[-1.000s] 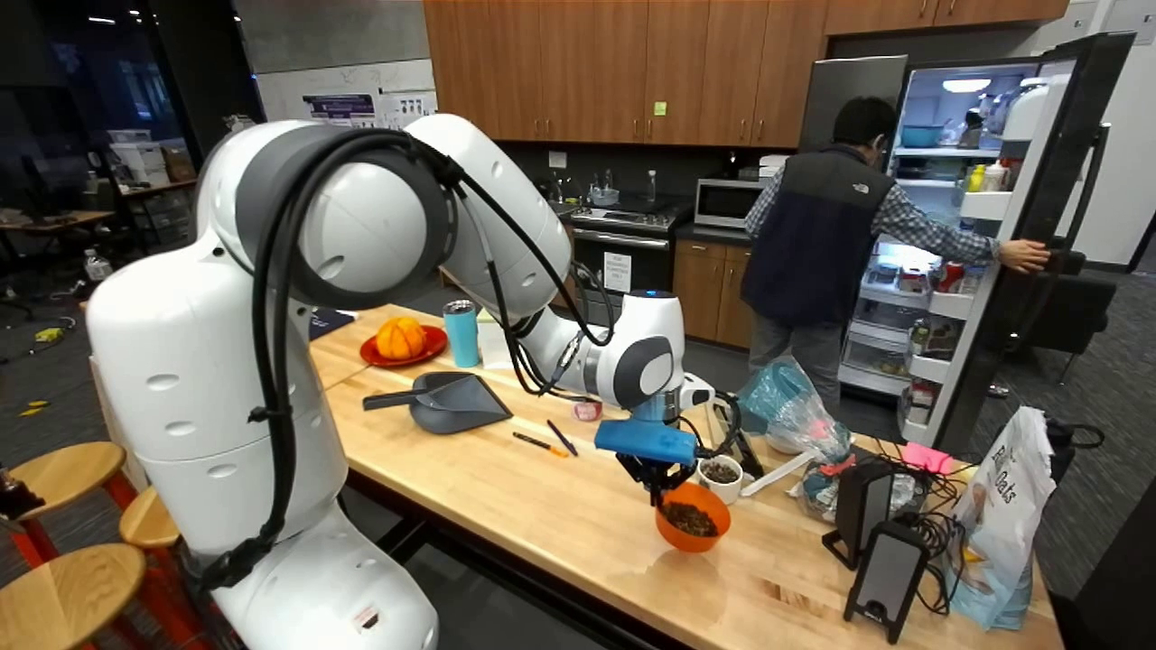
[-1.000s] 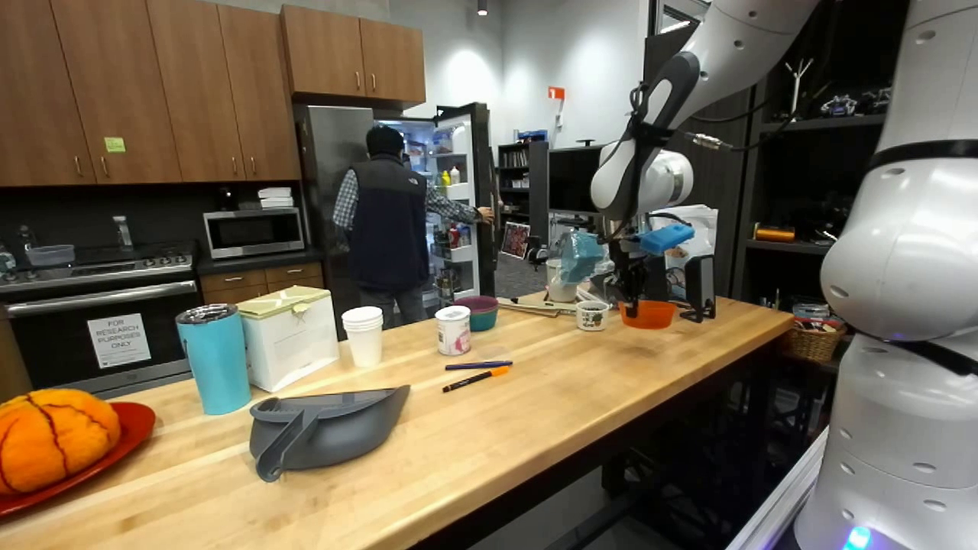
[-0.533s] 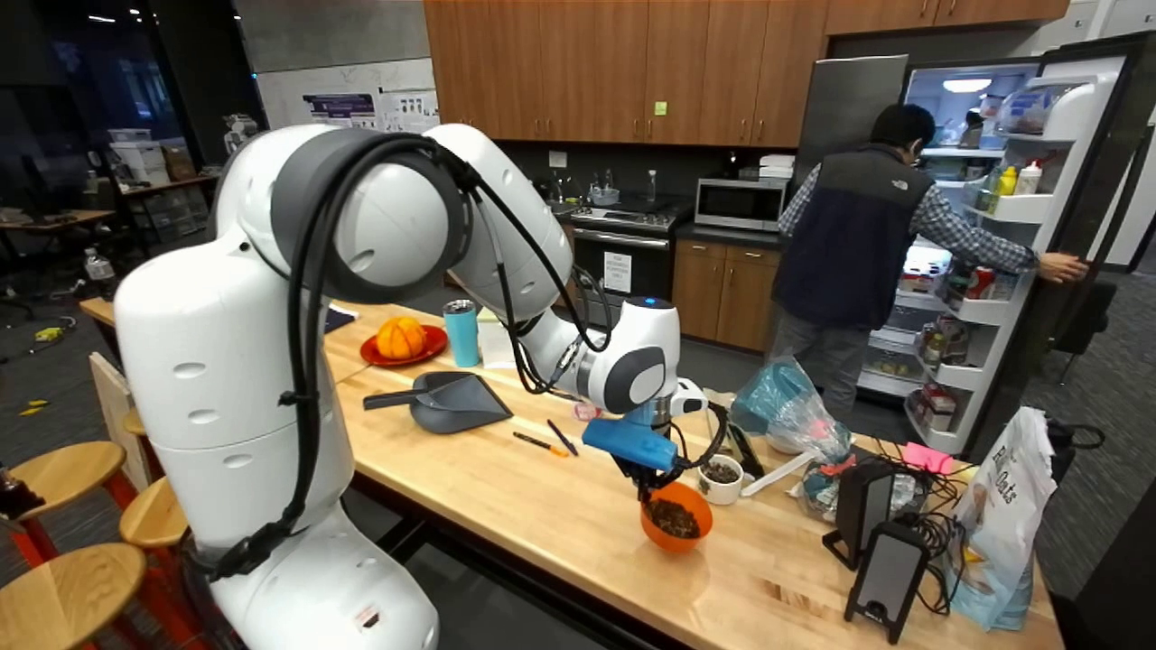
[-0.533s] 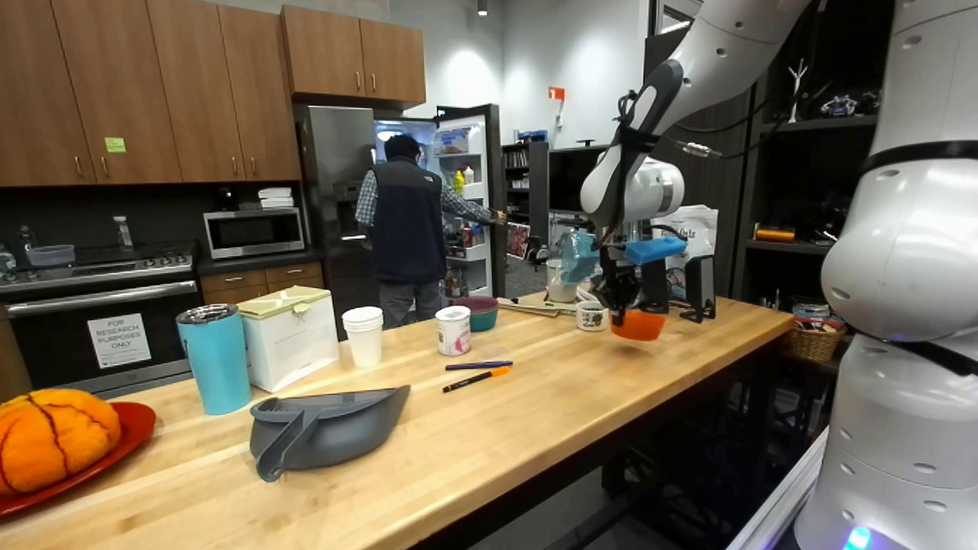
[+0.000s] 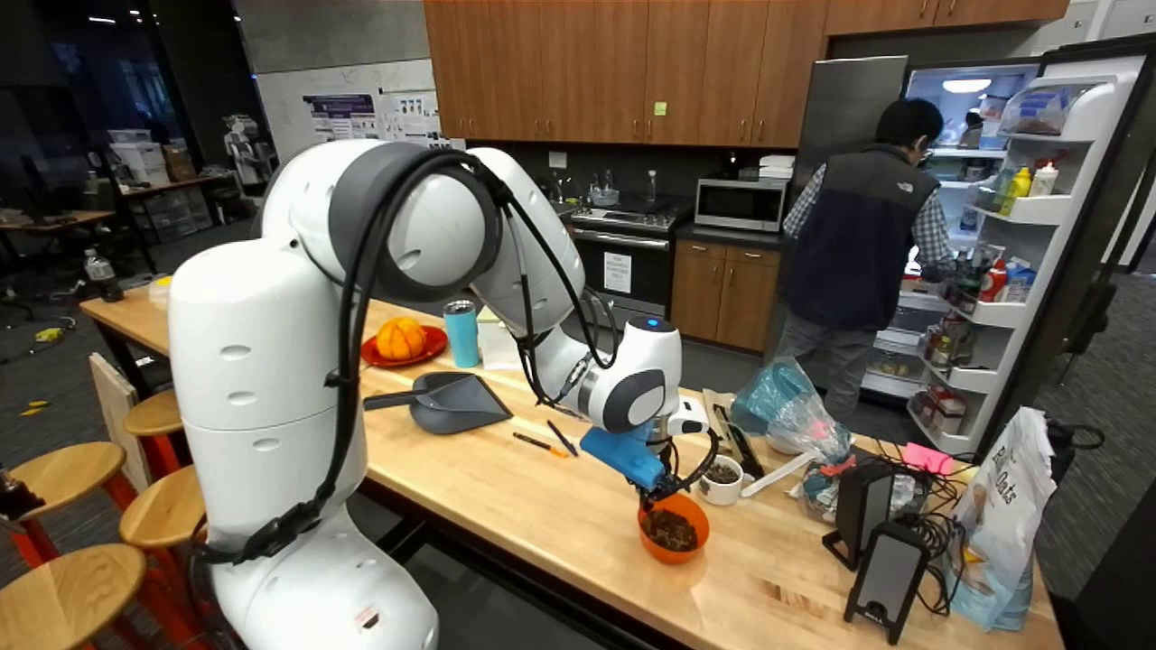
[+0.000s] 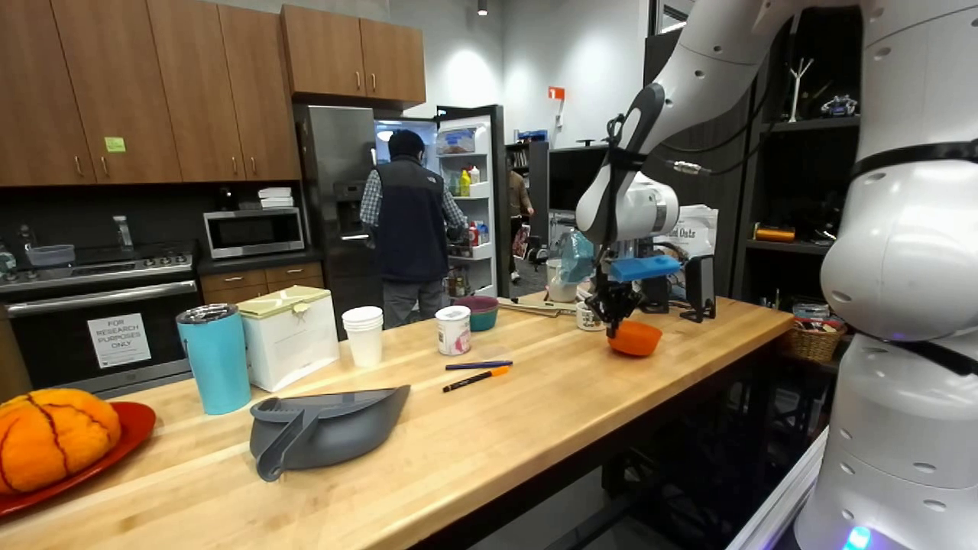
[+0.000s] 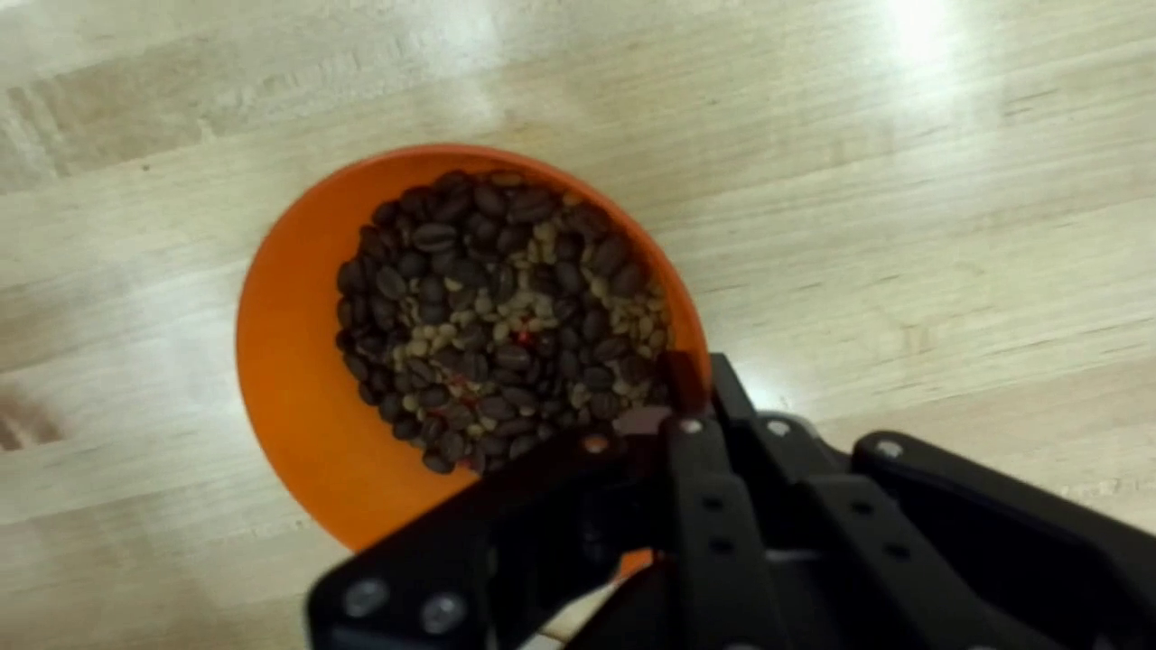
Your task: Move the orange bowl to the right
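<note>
The orange bowl (image 5: 677, 553) holds dark beans and smaller pale grains. It shows at the right part of the table in both exterior views, also here (image 6: 639, 341), and its inside fills the left half of the wrist view (image 7: 293, 370). My gripper (image 7: 706, 379) is shut on the bowl's rim, one finger inside the wall and one outside. In an exterior view the fingertips (image 6: 612, 331) are at the bowl's near-left edge; the bowl looks slightly tilted. I cannot tell whether its base touches the table.
A white cup of beans (image 5: 720, 481) stands just behind the bowl. Speakers (image 5: 888, 578), cables, plastic bags and an oats bag (image 5: 998, 533) are farther right. Pens (image 6: 475, 379), a grey dustpan (image 6: 328, 431) and a blue tumbler (image 6: 215, 359) stand or lie elsewhere on the table (image 6: 535, 428).
My gripper and the orange bowl have moved together, slightly left and nearer the camera in both exterior views. The arm has shifted with them. The person at the fridge has moved too.
</note>
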{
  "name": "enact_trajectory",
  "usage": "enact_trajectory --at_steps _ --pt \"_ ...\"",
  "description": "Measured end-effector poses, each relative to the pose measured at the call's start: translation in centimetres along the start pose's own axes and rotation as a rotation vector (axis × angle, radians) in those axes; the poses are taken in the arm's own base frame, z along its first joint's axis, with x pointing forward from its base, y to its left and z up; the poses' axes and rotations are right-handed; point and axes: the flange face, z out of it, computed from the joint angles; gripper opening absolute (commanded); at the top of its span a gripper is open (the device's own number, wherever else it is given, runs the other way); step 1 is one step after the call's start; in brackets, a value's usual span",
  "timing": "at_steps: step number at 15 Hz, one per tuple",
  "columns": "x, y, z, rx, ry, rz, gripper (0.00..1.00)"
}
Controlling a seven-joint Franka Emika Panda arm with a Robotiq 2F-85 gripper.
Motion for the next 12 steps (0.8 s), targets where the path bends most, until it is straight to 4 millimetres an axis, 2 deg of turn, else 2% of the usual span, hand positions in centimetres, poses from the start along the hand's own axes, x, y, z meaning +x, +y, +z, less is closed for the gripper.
enact_trajectory --at_steps 10,11,12 --pt "0.0 3.1 0.2 -0.010 -0.001 0.155 0.01" --pt "0.0 3.4 0.3 -0.011 -0.002 0.160 0.29" --pt "0.0 3.5 0.3 -0.010 -0.003 0.163 0.30"
